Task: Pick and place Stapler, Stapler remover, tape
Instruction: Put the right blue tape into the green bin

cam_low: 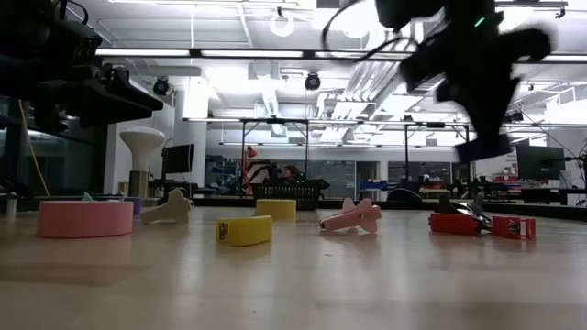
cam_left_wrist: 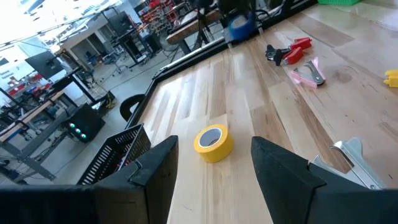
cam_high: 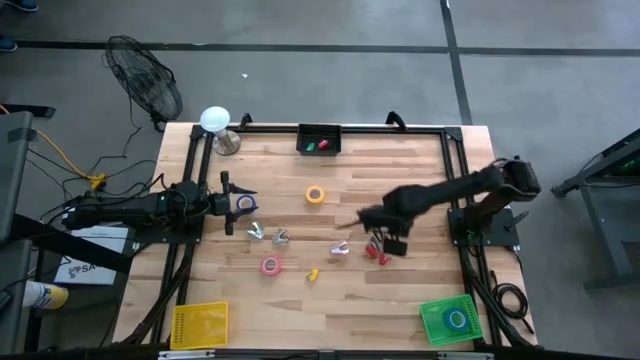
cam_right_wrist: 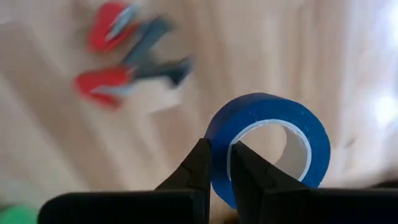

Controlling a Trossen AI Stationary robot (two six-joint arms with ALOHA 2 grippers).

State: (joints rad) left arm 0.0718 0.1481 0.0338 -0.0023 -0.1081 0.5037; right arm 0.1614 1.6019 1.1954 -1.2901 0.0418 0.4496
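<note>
In the right wrist view my right gripper (cam_right_wrist: 219,146) is shut on a blue tape ring (cam_right_wrist: 292,124), above the wood, with red staple removers (cam_right_wrist: 109,81) blurred beyond it. From above, that gripper (cam_high: 368,218) hovers mid-table near the red removers (cam_high: 375,252). My left gripper (cam_left_wrist: 214,146) is open and empty at the table's left side (cam_high: 228,203), beside a purplish-blue tape (cam_high: 245,203). The yellow tape (cam_left_wrist: 212,142) lies flat ahead of it. A pink tape (cam_high: 270,265) and a small yellow stapler (cam_high: 312,273) lie flat nearer the front. My right gripper pinches the blue tape's ring wall (cam_right_wrist: 217,134), one finger (cam_right_wrist: 245,171) inside the open centre and the other outside. The ring is lifted clear of the table and stands out past the fingertips.
A green basket (cam_high: 450,320) holding a blue ring sits at the near right corner, a yellow basket (cam_high: 200,325) at the near left, a black bin (cam_high: 320,140) at the far edge. Silver removers (cam_high: 268,235) and a pink remover (cam_high: 342,249) lie mid-table.
</note>
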